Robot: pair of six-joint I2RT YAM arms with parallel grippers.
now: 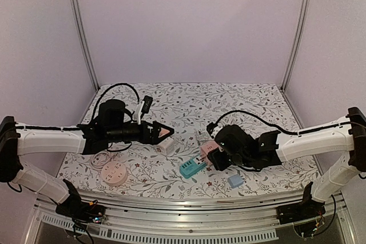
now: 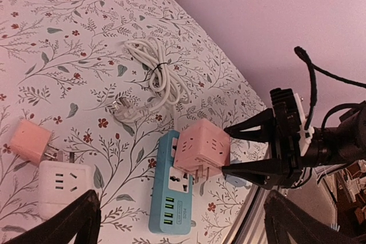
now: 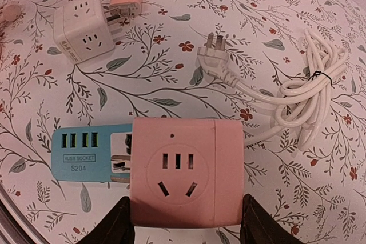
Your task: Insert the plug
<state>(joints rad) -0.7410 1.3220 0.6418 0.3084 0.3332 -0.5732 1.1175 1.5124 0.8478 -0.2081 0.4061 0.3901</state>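
Pink cube plug (image 3: pixel 183 172) is clamped in the right tool (image 3: pixel 186 224), pins pointing left at the blue socket strip (image 3: pixel 80 155) just below it; the left tool (image 1: pixel 167 132), wide apart, is farther away.

Tabletop (image 1: pixel 240 101) layout: power strip (image 1: pixel 193 168) lies front centre. Cube adapter (image 3: pixel 180 172) sits between the right fingers (image 3: pixel 111 224), over the strip's right end, prongs at the strip's socket face; seating cannot be told. Cube socket (image 1: pixel 166 146) lies left of the strip, small adapter (image 1: pixel 166 134) just behind it. Coiled cable (image 3: pixel 309 90) lies behind the strip. Round socket (image 1: pixel 114 173) sits far front left. Small block (image 1: pixel 234 180) lies front right of the strip.
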